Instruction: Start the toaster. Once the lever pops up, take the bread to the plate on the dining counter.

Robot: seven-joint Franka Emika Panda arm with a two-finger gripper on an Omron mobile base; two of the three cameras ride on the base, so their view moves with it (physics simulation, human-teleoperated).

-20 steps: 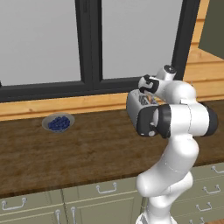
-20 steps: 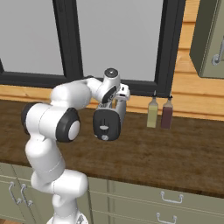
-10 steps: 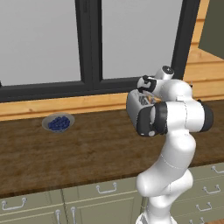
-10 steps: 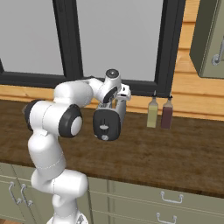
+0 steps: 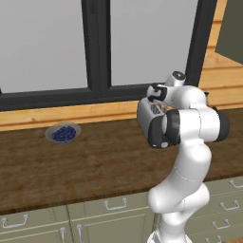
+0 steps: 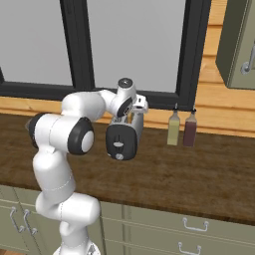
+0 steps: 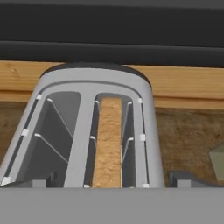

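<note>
The dark wood worktop (image 5: 95, 161) carries a grey bowl of blueberries (image 5: 62, 133) near its back edge; the toaster (image 6: 122, 139) stands mid-depth; two bottles (image 6: 181, 128) by the back edge.

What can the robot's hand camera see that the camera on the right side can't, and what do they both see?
Hand view alone: down into the two slots, with the bread standing in the right-hand slot and the other slot bare, and the open hand at the slots' near end.

Right base view alone: the toaster's dark front panel, two bottles by the window, and drawers under the counter.

Both: the toaster, the brown wood counter and the dark window frame.
</note>
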